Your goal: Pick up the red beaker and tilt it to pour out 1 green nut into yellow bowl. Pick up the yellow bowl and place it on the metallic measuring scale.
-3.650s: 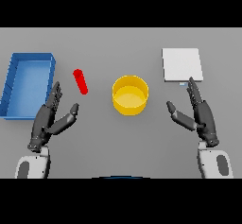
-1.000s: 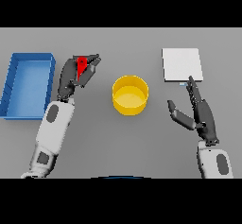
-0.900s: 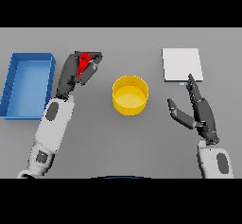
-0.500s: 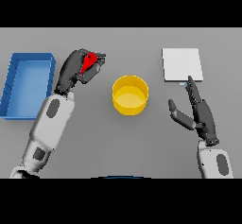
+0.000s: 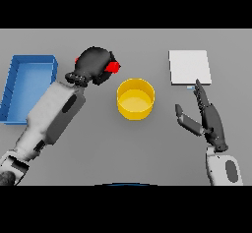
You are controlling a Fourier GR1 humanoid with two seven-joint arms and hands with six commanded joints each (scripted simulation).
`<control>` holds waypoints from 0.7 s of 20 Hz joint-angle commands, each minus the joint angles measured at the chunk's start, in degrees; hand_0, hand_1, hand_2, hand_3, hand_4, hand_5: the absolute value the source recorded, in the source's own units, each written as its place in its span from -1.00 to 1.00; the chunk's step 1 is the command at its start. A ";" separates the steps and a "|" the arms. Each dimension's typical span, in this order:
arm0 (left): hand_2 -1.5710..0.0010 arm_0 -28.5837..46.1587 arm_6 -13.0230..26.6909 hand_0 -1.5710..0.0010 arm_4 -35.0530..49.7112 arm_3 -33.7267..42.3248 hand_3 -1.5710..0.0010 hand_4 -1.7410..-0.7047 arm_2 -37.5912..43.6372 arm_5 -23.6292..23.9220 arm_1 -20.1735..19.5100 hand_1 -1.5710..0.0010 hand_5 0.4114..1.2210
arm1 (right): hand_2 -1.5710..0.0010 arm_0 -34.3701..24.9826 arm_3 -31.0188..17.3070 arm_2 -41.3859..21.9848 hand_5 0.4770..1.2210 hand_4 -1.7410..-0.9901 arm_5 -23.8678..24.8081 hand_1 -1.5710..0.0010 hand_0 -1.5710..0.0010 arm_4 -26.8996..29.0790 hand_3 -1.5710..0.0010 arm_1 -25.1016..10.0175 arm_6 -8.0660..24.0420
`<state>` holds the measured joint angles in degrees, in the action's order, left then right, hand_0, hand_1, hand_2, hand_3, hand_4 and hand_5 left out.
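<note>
My left hand (image 5: 93, 66) is raised above the table left of the yellow bowl (image 5: 135, 98), its fingers curled round the red beaker (image 5: 113, 67). Only a small red end of the beaker shows past the fingers, pointing right toward the bowl. The bowl stands upright at mid-table; I see no green nut. The metallic measuring scale (image 5: 190, 67) is a pale square plate at the far right. My right hand (image 5: 207, 120) hovers open just below the scale, fingers straight and pointing away from me.
A blue bin (image 5: 27, 85) lies along the left side of the table, beside my left forearm.
My left hand has lifted the red beaker and carried it right, closer to the bowl; the hand now hides most of it. The right hand has stayed put.
</note>
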<state>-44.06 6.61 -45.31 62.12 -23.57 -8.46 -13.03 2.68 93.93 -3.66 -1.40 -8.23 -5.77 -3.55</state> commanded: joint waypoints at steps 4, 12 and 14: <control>-1.00 -4.67 0.12 -1.00 -4.98 -2.34 -1.00 -0.74 -5.05 -7.65 -1.34 -1.00 0.97 | 1.00 0.12 0.82 0.44 -0.46 0.22 -0.07 1.00 1.00 1.68 1.00 0.88 1.71; -1.00 -14.58 -0.38 -1.00 -14.23 -8.35 -0.58 -0.93 -14.82 -17.64 -0.82 -1.00 0.99 | 1.00 0.00 0.08 1.54 -0.64 0.18 -0.67 1.00 1.00 4.55 1.00 2.10 2.88; -1.00 -16.70 -2.40 -1.00 -16.16 -10.48 -0.63 -0.95 -17.12 -18.08 -0.58 -1.00 1.00 | 1.00 -0.78 -0.45 1.74 -0.65 0.19 -0.44 1.00 1.00 4.35 1.00 2.00 2.48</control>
<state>-60.77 4.19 -61.47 51.66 -40.70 -26.54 -13.58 1.86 93.48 -1.93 -1.84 -3.88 -3.75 -1.00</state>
